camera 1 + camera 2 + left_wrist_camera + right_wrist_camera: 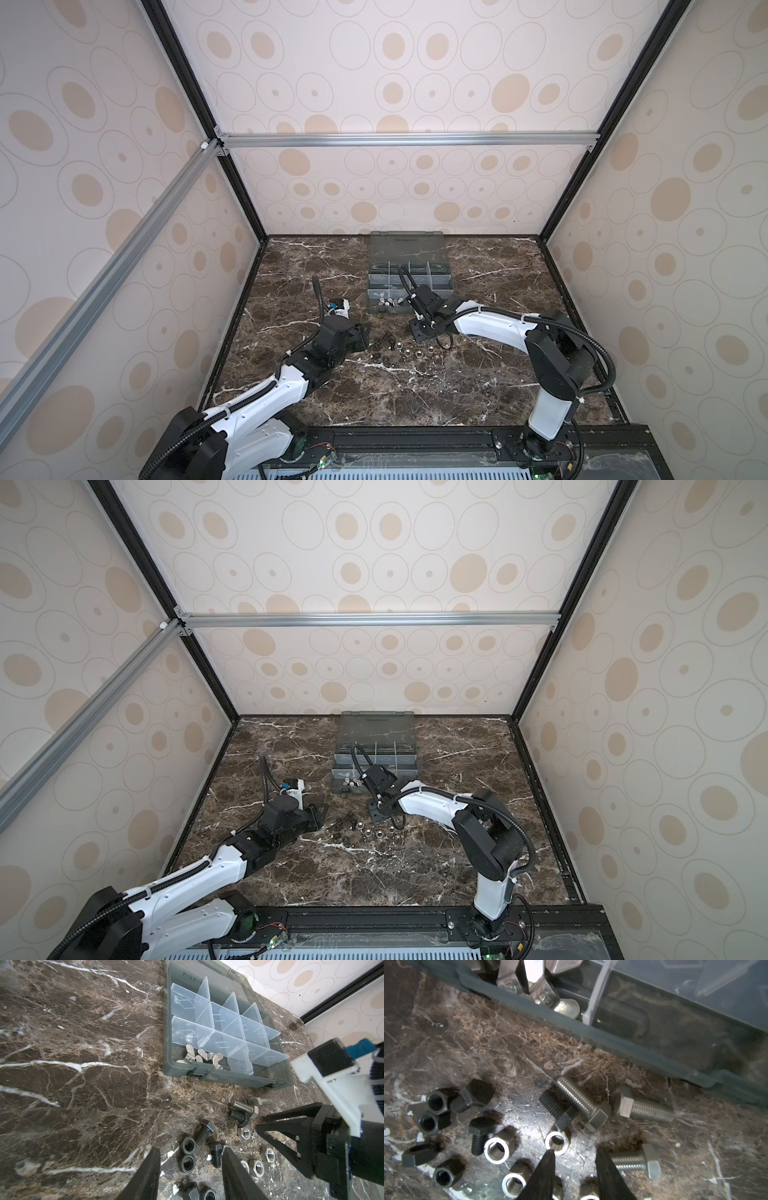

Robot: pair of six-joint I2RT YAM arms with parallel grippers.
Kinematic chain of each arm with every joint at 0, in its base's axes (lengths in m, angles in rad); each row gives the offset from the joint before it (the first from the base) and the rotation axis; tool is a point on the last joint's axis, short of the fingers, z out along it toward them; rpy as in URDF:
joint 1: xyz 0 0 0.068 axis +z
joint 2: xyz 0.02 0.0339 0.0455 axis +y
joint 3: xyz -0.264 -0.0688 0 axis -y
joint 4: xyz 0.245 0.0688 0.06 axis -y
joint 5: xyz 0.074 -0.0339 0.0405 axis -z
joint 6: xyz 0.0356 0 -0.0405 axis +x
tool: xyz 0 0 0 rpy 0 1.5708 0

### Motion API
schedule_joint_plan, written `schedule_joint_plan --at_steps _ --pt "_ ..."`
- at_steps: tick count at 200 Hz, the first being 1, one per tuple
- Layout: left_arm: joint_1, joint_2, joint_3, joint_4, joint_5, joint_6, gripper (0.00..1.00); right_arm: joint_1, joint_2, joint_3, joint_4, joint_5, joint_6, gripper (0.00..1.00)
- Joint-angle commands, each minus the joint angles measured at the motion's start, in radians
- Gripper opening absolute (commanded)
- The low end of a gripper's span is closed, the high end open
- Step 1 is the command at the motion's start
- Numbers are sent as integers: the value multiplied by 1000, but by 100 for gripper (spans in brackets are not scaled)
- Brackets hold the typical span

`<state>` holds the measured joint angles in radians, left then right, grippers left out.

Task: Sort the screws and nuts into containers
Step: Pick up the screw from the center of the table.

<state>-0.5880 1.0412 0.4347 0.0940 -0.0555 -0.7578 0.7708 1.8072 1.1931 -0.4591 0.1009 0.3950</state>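
Tabletop [415, 399]: six screws [581, 1101], four black nuts [436, 1102]; left end effector [190, 1149], right end effector [575, 1150] spread.

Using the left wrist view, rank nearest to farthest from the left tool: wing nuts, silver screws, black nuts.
1. Black nuts: on the table, beyond the fingers of the left tool.
2. Silver screws: on the table, near the box.
3. Wing nuts: inside the box.
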Motion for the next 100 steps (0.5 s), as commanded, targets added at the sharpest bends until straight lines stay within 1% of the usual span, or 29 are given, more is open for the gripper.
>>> schedule_joint_plan --at_steps 1,40,100 --pt "7 -19 -2 -14 -24 -20 49 -3 27 34 -13 -15 4 36" --pt "7 -31 -8 -17 -26 -20 49 -3 60 64 -14 -18 8 34" --pt "7 -46 -22 -13 -21 -31 49 -3 104 92 -20 -27 19 30"
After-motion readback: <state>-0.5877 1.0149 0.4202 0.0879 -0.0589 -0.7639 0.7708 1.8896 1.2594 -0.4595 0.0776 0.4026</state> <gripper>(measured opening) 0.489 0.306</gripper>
